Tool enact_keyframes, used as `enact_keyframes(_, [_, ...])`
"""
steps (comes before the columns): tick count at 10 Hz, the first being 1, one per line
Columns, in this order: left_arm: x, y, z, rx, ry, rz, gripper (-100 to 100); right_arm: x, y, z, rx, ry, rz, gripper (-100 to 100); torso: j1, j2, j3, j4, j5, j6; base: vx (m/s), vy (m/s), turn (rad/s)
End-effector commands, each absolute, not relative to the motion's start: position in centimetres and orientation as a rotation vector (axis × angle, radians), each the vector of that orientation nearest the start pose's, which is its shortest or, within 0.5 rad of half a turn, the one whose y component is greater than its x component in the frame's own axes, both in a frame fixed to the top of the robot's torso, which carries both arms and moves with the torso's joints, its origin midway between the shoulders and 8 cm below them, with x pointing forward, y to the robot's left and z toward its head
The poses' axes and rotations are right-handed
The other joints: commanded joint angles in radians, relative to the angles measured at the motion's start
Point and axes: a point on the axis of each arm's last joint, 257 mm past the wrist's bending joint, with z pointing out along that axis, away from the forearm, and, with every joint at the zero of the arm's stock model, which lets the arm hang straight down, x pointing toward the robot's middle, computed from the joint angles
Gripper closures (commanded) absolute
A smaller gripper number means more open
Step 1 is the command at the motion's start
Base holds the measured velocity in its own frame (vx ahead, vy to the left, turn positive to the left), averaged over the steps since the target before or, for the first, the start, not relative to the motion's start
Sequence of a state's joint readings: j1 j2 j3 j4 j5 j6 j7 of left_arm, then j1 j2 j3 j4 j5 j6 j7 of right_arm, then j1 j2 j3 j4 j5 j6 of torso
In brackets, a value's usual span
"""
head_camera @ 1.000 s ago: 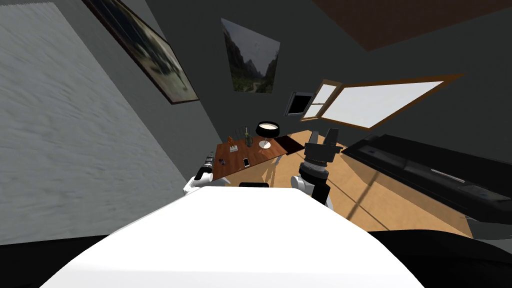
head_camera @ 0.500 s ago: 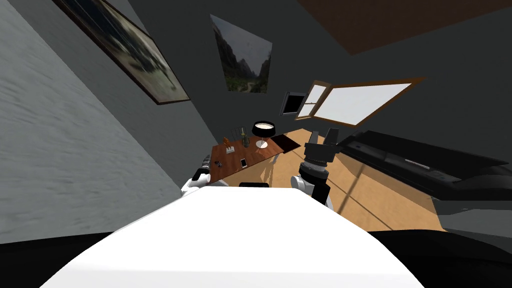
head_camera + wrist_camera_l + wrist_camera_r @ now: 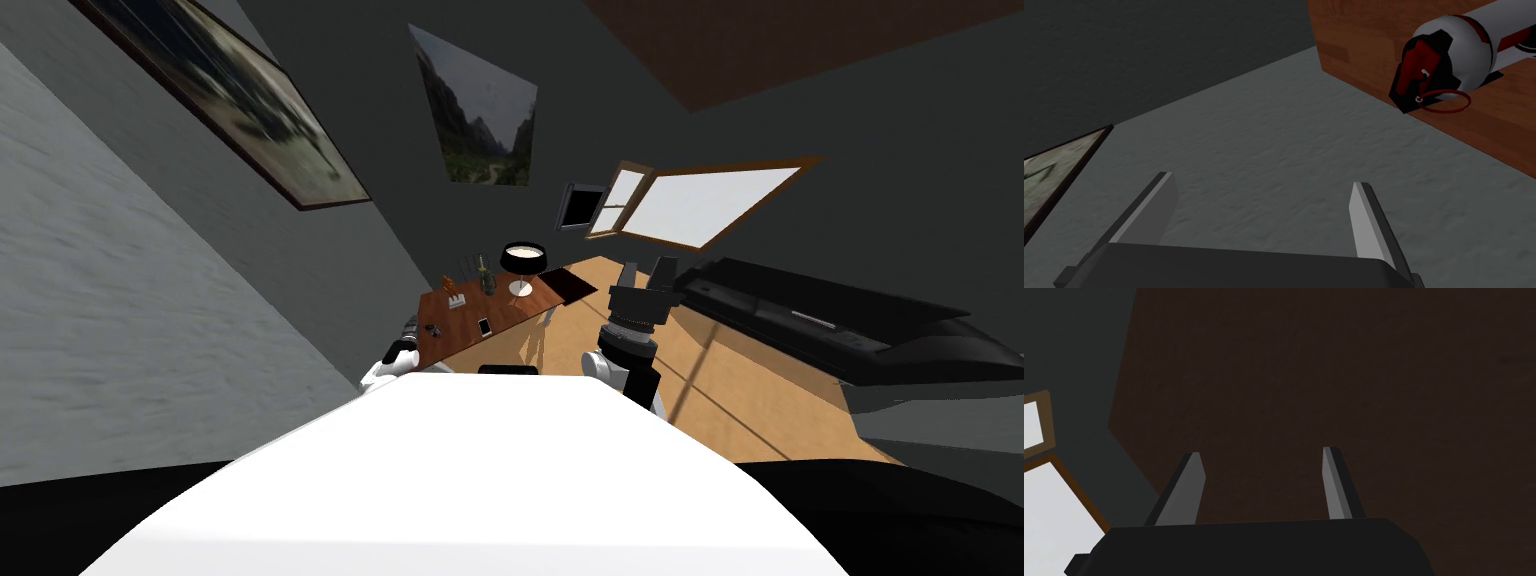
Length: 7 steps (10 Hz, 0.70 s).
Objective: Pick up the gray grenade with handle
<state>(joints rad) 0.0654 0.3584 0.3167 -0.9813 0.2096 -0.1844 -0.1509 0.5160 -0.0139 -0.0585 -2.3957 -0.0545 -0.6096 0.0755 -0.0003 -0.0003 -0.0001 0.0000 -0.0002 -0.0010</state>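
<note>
One grenade (image 3: pixel 1458 55) beyond left end effector (image 3: pixel 1264 181)

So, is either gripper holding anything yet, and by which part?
Nothing is held. The left gripper is open, apart from the grenade on the wooden table; the right gripper is open.

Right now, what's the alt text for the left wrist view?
The open left gripper faces a grey textured surface. Beyond it, a grey grenade with a red-black head and red ring lies at the edge of a brown table.

I turn right: the wooden table (image 3: pixel 492 304), window (image 3: pixel 700 205) and mountain picture (image 3: pixel 478 115) slide left; my left gripper (image 3: pixel 409 324) edges left.
</note>
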Motion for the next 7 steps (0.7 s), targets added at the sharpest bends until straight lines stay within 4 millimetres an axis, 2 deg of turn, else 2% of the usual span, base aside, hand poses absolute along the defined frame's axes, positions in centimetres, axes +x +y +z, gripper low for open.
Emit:
enact_keyframes(1, [39.3, 57.8, -41.2, -1.505, 1.224, -0.470, -100, 29.2, -29.1, 8.9, 0.474, 0.461, 1.245, 0, 0.000, 0.000, 0.000, 0.000, 0.000, 0.000, 0.014, -0.018, -0.119])
enact_keyframes(2, [38.4, 57.9, -42.4, -1.529, 1.235, -0.452, -100, 29.2, -29.1, 8.9, 0.474, 0.461, 1.245, 0, 0.000, 0.000, 0.000, 0.000, 0.000, 0.000, 0.014, -0.014, -0.063])
enact_keyframes(3, [37.4, 59.0, -43.5, -1.575, 1.225, -0.424, -100, 29.2, -29.1, 8.9, 0.474, 0.461, 1.245, 0, 0.000, 0.000, 0.000, 0.000, 0.000, 0.000, 0.020, -0.018, -0.142])
enact_keyframes(4, [37.2, 59.8, -43.6, -1.598, 1.205, -0.415, -100, 29.2, -29.1, 8.9, 0.474, 0.461, 1.245, 0, 0.000, -0.001, 0.000, 0.000, 0.000, 0.000, 0.029, -0.022, -0.184])
enact_keyframes(5, [36.1, 59.9, -44.9, -1.625, 1.216, -0.394, -100, 29.2, -29.1, 8.9, 0.474, 0.461, 1.245, 0, -0.001, -0.001, -0.001, 0.000, 0.000, 0.001, 0.022, -0.016, -0.066])
enact_keyframes(7, [35.6, 60.6, -45.4, -1.656, 1.199, -0.379, -100, 29.2, -29.1, 8.9, 0.474, 0.461, 1.245, 0, -0.001, -0.001, 0.000, 0.000, 0.000, 0.000, 0.018, -0.013, -0.090])
